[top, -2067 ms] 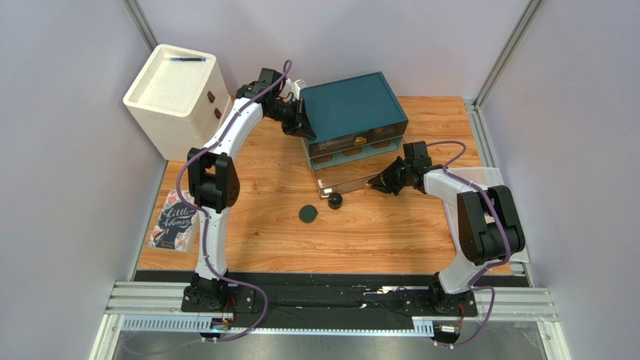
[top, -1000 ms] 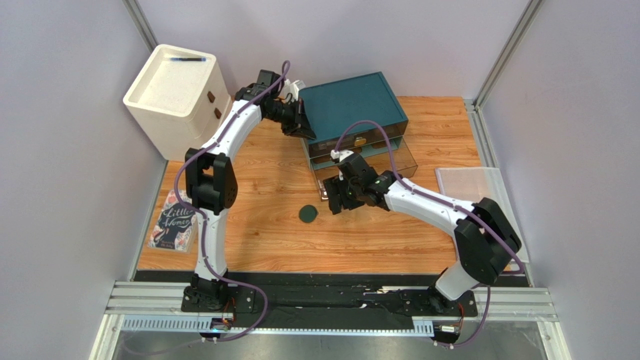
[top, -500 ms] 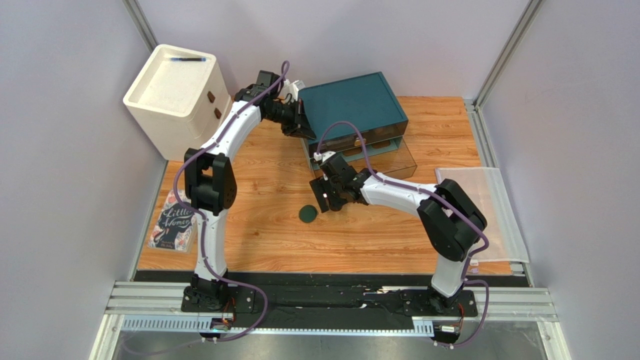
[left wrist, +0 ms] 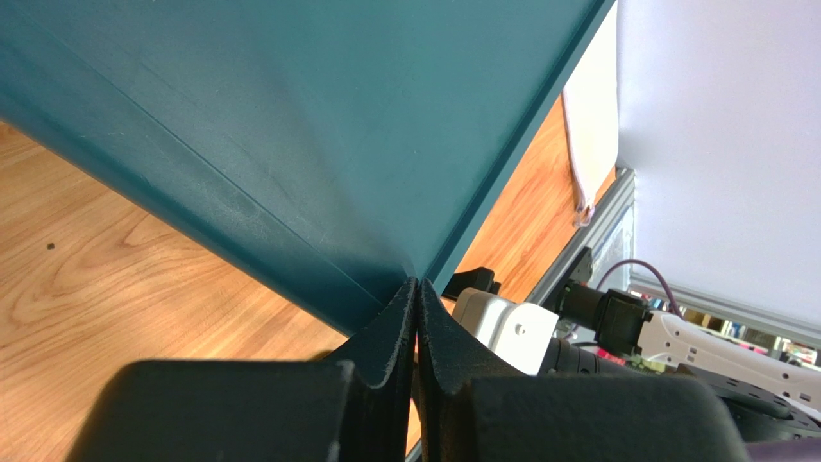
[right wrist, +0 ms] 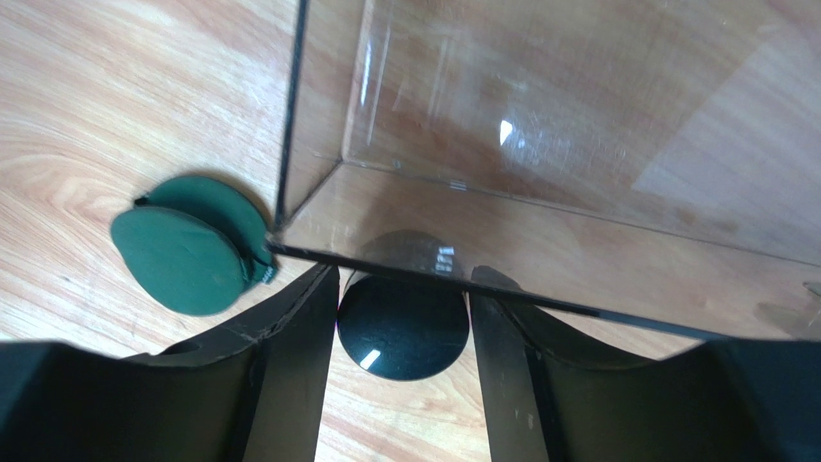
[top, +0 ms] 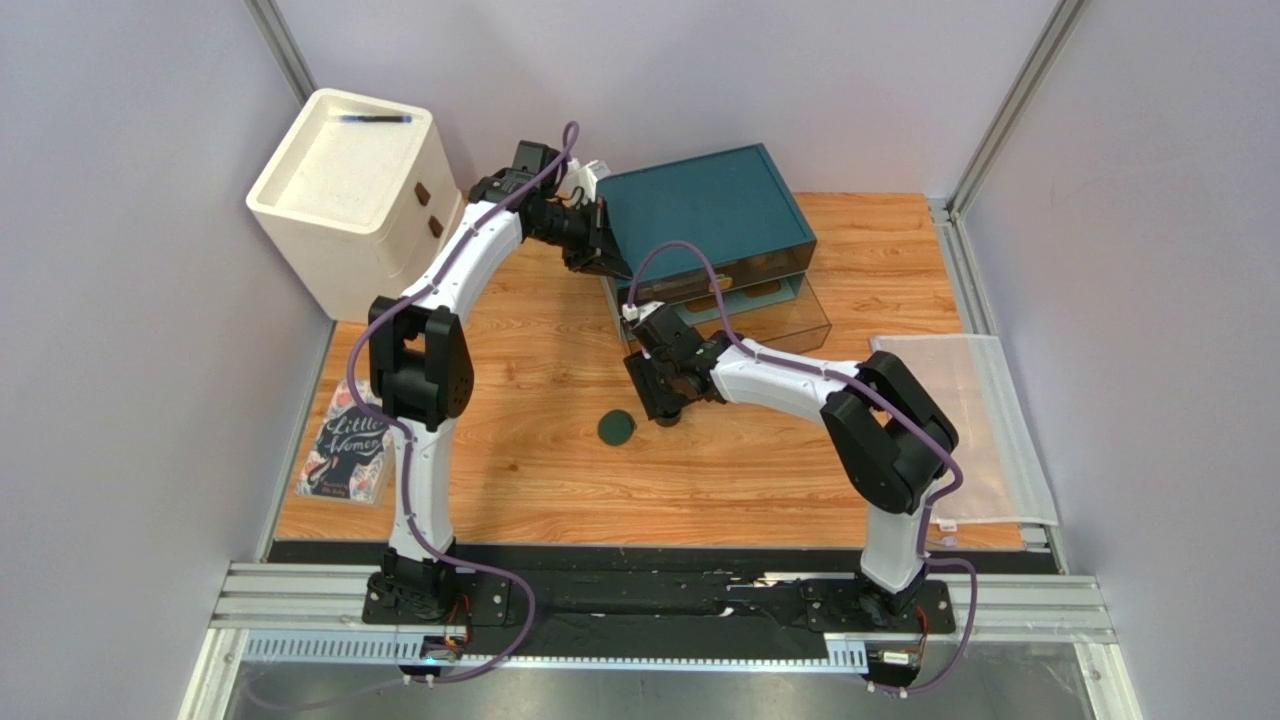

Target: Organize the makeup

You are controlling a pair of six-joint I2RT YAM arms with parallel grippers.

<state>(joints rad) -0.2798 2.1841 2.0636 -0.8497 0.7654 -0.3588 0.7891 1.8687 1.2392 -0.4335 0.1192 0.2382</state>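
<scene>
A small black round jar [right wrist: 403, 327] stands on the wooden table against the front wall of the pulled-out clear drawer [right wrist: 578, 144]. My right gripper [right wrist: 403, 332] has a finger touching each side of the jar. In the top view the right gripper [top: 663, 402] covers the jar. A flat dark-green round compact [top: 616, 429] lies just left of it and also shows in the right wrist view [right wrist: 188, 255]. My left gripper [left wrist: 416, 289] is shut and empty, its tips against the left front corner of the teal drawer box [left wrist: 289, 125]. No other makeup shows.
The teal drawer box [top: 706, 210] stands at the back centre with the clear drawer [top: 781, 323] pulled out. A white cabinet [top: 353, 180] stands at the back left. A book [top: 349, 443] lies at the left edge. A clear flat bag [top: 977, 420] lies at the right.
My right arm has swung left from the drawer's right side to the black jar and settled its fingers around it. The left arm has not moved.
</scene>
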